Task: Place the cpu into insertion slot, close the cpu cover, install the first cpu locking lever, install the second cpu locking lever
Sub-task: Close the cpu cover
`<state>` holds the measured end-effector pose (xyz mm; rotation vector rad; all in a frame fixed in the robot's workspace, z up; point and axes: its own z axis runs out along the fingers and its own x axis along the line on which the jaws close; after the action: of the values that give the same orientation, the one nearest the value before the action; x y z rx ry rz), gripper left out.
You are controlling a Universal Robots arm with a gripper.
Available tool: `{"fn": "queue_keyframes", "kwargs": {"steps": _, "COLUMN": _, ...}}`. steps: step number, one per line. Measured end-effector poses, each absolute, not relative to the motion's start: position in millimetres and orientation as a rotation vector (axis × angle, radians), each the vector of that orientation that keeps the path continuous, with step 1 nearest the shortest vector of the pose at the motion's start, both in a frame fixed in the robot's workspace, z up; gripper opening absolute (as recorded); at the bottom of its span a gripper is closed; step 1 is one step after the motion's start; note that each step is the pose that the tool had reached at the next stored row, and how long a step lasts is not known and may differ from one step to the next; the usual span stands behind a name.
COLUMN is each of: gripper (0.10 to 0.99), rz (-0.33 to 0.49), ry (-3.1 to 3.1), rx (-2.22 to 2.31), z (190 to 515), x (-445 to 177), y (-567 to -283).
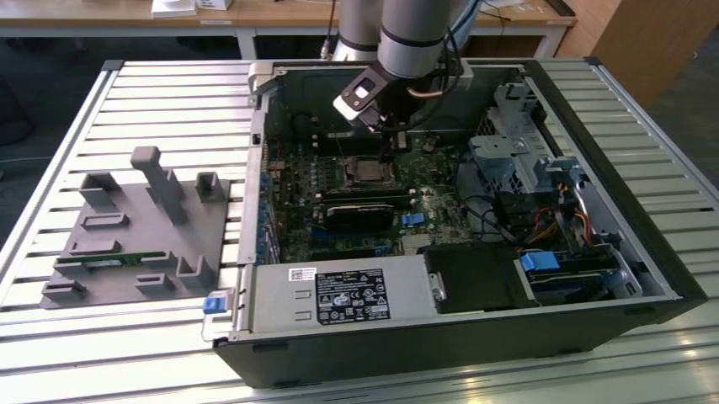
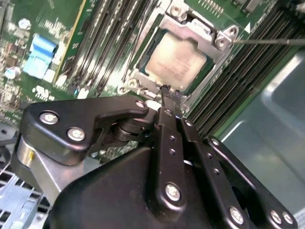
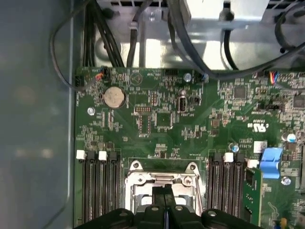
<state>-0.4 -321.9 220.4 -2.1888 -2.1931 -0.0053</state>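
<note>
The cpu (image 2: 175, 62) sits in the insertion slot (image 1: 365, 171), with the cpu cover (image 2: 190, 29) lying down around it. The gripper (image 2: 167, 93), fingers pressed together and holding nothing, hovers at the slot's edge. A thin locking lever (image 2: 267, 41) appears unlatched, so the lever steps are judged outstanding.

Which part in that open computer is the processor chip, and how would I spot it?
Look inside the open black computer case, at its green motherboard. Between two banks of long black memory slots sits the cpu: a small, flat square with a dull silver top, framed by the metal cpu cover.
</note>
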Motion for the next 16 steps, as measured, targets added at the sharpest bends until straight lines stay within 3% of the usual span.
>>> {"fn": "queue_keyframes", "kwargs": {"steps": 16, "gripper": 0.118, "rz": -0.005, "ry": -2.193, "rx": -2.189, "z": 218, "x": -14, "y": -322}}
